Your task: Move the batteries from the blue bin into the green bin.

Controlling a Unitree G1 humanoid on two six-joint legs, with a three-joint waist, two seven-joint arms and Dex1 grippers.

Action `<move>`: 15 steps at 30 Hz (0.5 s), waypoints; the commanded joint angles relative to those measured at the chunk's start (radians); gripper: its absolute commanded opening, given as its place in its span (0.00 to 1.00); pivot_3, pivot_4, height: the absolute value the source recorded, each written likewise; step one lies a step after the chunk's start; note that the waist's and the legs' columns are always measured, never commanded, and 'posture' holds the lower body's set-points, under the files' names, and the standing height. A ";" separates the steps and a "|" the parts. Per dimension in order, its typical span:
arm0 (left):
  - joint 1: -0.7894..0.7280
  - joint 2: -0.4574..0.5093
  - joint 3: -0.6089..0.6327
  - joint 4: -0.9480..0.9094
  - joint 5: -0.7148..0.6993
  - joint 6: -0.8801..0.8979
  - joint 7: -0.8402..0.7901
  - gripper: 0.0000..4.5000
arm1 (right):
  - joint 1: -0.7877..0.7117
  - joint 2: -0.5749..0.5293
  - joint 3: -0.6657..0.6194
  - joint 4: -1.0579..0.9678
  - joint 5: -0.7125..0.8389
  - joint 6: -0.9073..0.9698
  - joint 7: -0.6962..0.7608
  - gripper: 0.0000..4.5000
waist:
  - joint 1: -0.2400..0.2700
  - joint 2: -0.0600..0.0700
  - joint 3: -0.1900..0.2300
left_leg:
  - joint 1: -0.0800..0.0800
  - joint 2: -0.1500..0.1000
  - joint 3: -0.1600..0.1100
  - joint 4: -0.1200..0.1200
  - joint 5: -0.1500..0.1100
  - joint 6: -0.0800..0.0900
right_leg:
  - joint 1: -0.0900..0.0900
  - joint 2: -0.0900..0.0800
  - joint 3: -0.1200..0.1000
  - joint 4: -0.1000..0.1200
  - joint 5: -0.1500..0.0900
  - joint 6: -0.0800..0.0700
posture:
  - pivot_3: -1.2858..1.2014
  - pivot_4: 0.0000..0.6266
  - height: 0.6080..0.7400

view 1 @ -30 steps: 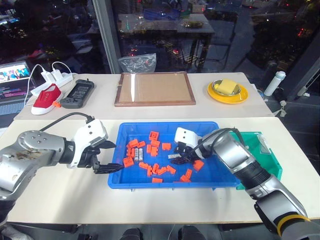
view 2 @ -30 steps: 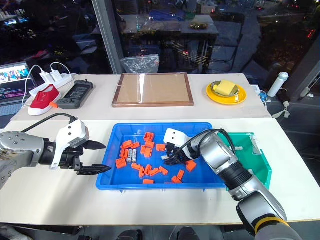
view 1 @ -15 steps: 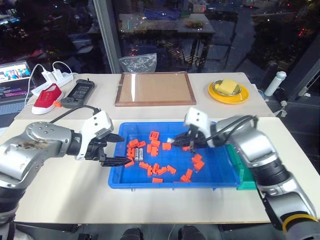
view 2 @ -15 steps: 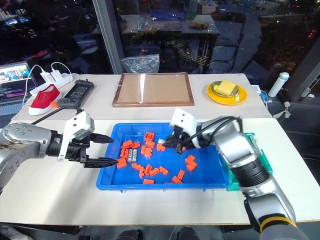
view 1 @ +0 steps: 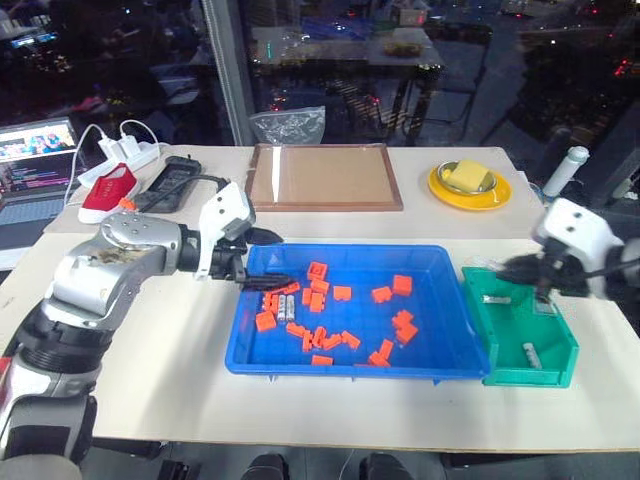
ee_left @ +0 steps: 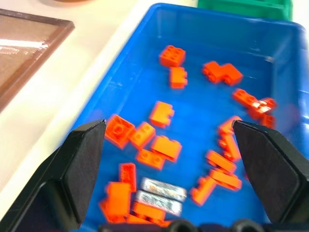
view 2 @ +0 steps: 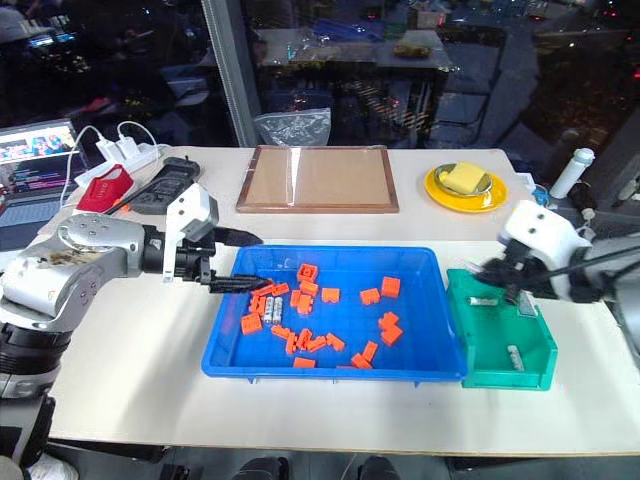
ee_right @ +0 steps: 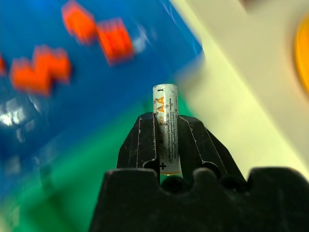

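Observation:
The blue bin lies mid-table with orange blocks and two batteries near its left end; the left wrist view shows those batteries side by side. My left gripper hangs open over the bin's left rim, its jaws wide apart. To the right stands the green bin with batteries lying inside. My right gripper hovers above the green bin's far left part, shut on a battery that sticks up between the fingers.
Orange blocks are scattered across the blue bin. Behind it lie a wooden tray, a yellow plate, a white bottle, a red shoe, a black device and a laptop.
My right gripper lifted a battery out of the blue bin and swung right to above the green bin. My left gripper moved forward over the blue bin's left rim. The camera shifted too.

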 commanded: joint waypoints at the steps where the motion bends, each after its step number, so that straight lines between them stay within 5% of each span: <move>1: -0.023 -0.026 0.017 0.006 0.017 -0.054 -0.007 1.00 | 0.040 -0.015 -0.005 -0.023 -0.004 -0.002 -0.034 0.06 | -0.008 0.000 0.000 | 0.000 0.000 0.000 0.000 0.000 0.000 | 0.000 0.000 0.000 0.000 0.000 0.000 | 0.52 0.24 1.00; 5: 0.002 -0.021 0.029 -0.032 0.000 -0.052 -0.034 1.00 | 0.028 0.013 0.036 -0.010 0.023 0.021 -0.047 0.06 | -0.013 0.000 0.000 | 0.001 0.000 0.000 0.000 0.000 0.000 | 0.000 0.001 0.000 0.001 0.000 0.000 | 0.52 0.24 1.00; 7: 0.008 -0.006 0.028 -0.042 0.001 -0.048 -0.052 1.00 | 0.027 0.000 0.063 0.009 0.004 0.015 -0.056 0.28 | -0.012 0.000 0.000 | 0.001 0.000 0.001 0.000 0.000 0.000 | 0.000 0.000 0.001 0.001 0.000 0.000 | 0.52 0.24 1.00; 15: 0.035 0.036 0.068 -0.065 -0.026 -0.008 -0.085 1.00 | -0.070 -0.058 0.114 0.050 -0.020 -0.040 -0.054 0.86 | -0.005 0.001 0.000 | 0.000 0.000 0.001 0.000 0.000 0.000 | 0.000 -0.001 0.001 0.000 0.000 0.000 | 0.52 0.24 1.00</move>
